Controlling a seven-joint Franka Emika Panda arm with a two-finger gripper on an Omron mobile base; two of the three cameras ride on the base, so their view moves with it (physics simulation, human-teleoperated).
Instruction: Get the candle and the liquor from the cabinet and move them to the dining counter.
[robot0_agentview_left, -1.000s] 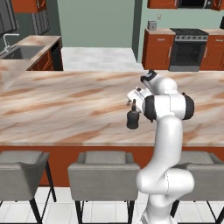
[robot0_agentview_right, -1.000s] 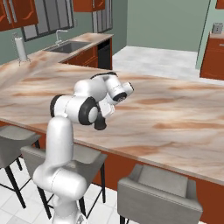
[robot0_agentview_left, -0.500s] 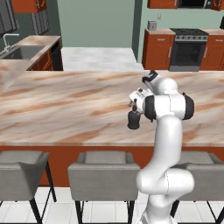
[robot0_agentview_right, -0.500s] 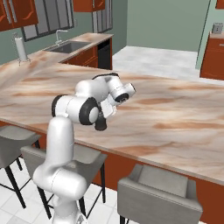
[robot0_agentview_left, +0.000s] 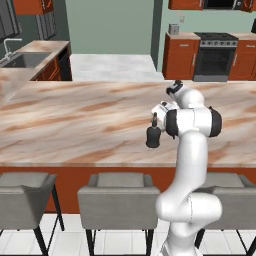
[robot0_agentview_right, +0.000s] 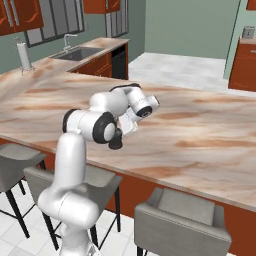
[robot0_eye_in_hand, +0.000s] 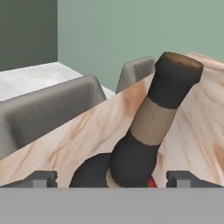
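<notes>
The liquor (robot0_agentview_left: 153, 136), a black squat bottle with a thin neck and brownish cap, stands upright on the dining counter (robot0_agentview_left: 75, 120) near its front edge. My gripper (robot0_agentview_left: 155, 118) is at neck height beside it, open. In the hand view the liquor (robot0_eye_in_hand: 151, 131) rises close between the two dark fingertips (robot0_eye_in_hand: 41, 178), and neither of them touches it. From the right, the liquor (robot0_agentview_right: 116, 143) shows partly behind my arm, under the gripper (robot0_agentview_right: 127, 126), on the dining counter (robot0_agentview_right: 200, 130). The candle is out of view.
Grey stools (robot0_agentview_left: 120, 192) line the counter's near side by my base. A sink (robot0_agentview_left: 25, 60) lies far left and a stove (robot0_agentview_left: 215, 55) at the back right. A paper towel roll (robot0_agentview_right: 23, 55) stands by the sink. Red-brown wall cabinets (robot0_agentview_right: 15, 15) hang above.
The jaws have spread a little wider around the bottle's neck. The bottle stays standing in the same spot on the counter, and the arm has barely moved.
</notes>
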